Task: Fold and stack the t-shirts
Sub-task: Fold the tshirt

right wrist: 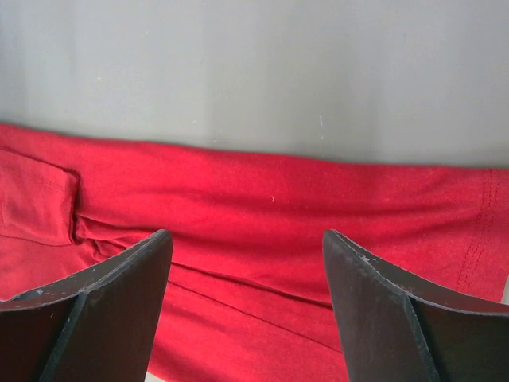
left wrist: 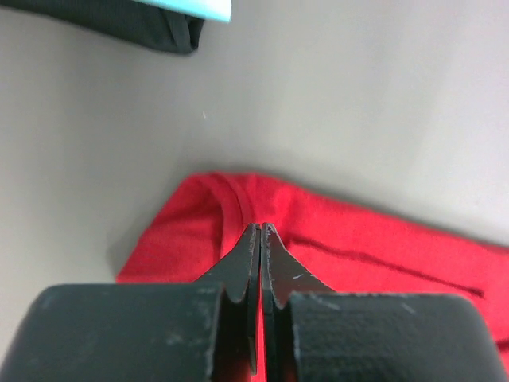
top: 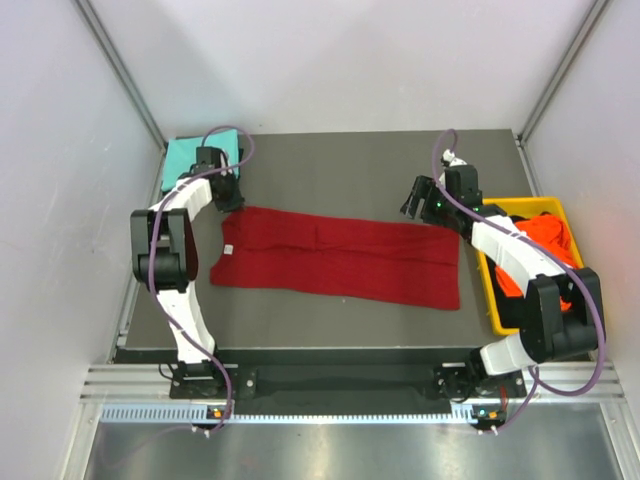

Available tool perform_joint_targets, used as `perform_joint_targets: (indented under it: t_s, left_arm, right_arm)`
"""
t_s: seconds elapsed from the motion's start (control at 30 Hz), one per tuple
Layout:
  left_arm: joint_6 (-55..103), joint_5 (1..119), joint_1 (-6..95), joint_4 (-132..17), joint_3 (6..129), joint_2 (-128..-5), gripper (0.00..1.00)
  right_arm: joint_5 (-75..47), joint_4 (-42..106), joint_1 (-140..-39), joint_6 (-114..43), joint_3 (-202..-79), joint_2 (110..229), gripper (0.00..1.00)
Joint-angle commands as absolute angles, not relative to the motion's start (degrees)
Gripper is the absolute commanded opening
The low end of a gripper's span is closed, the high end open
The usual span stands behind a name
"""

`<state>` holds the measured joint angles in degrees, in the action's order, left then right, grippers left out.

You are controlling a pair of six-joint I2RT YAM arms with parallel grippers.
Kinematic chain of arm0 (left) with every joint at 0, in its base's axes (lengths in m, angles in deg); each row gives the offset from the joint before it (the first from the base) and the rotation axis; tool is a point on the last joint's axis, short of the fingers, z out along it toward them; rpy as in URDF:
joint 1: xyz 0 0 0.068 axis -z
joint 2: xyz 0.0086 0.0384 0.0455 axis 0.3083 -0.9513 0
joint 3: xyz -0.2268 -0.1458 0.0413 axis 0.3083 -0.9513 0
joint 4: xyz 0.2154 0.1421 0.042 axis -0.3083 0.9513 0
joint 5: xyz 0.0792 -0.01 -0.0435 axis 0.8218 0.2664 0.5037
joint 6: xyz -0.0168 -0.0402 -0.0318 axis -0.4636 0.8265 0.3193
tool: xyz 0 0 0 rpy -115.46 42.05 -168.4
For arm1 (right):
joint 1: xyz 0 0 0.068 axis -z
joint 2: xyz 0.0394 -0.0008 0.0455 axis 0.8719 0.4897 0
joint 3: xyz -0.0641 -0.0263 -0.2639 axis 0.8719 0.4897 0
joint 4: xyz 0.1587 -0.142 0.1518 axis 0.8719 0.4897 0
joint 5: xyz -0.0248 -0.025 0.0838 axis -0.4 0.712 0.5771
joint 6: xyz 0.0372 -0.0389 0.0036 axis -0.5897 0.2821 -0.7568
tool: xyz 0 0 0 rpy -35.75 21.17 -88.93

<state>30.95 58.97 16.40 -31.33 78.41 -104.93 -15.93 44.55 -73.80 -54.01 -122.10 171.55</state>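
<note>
A large dark red t-shirt [top: 340, 255] lies folded into a long band across the middle of the table. My left gripper [top: 230, 203] is over its far left corner, jaws shut tip to tip [left wrist: 261, 227] just above the red cloth [left wrist: 358, 239], with nothing visible between the tips. At the band's far right end my right gripper [top: 412, 205] stands open, its fingers spread wide [right wrist: 246, 239] over the cloth [right wrist: 262, 199]. A teal t-shirt [top: 185, 155] lies folded at the back left corner on top of a black one [left wrist: 143, 28]. An orange t-shirt [top: 540, 235] sits in the bin.
A yellow plastic bin [top: 489, 290] stands at the table's right edge beside the right arm. White walls close in the table at the back and both sides. Dark grey tabletop [top: 340, 170] shows behind the red band.
</note>
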Motion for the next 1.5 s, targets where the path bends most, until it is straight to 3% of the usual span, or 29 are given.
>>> perform_joint_targets:
  t_s: [0.0,0.47,0.6,0.63,0.67,1.0,1.27,1.47]
  left_arm:
    - [30.2,60.9,16.4,-33.0,81.5,-107.9,0.00]
    - [28.4,66.3,16.5,-33.8,81.8,-109.0,0.00]
    - [28.7,64.7,16.5,-34.1,82.1,-105.5,0.12]
    - [28.7,65.1,16.5,-33.7,81.9,-104.7,0.21]
    - [28.7,65.8,16.6,-33.5,81.8,-103.7,0.24]
    - [28.6,70.3,16.6,-29.6,75.9,-95.9,0.44]
    - [27.7,69.6,16.3,-31.3,72.7,-97.3,0.49]
    - [27.3,70.4,15.9,-29.3,74.4,-101.2,0.45]
  right_arm:
    - [-16.0,42.3,-74.4,-53.8,-124.3,170.6,0.77]
    - [-16.4,42.1,-74.3,-53.7,-124.3,170.5,0.78]
    - [-16.0,41.9,-74.5,-53.7,-124.3,170.4,0.78]
    - [-16.1,42.0,-74.6,-53.5,-124.3,170.4,0.78]
    - [-16.1,42.2,-74.7,-53.5,-124.3,170.4,0.78]
    - [-15.0,41.9,-76.1,-53.6,-123.8,170.6,0.78]
    - [-15.1,42.9,-76.2,-53.0,-123.6,168.0,0.78]
    - [-15.5,43.3,-76.2,-52.7,-122.7,166.6,0.79]
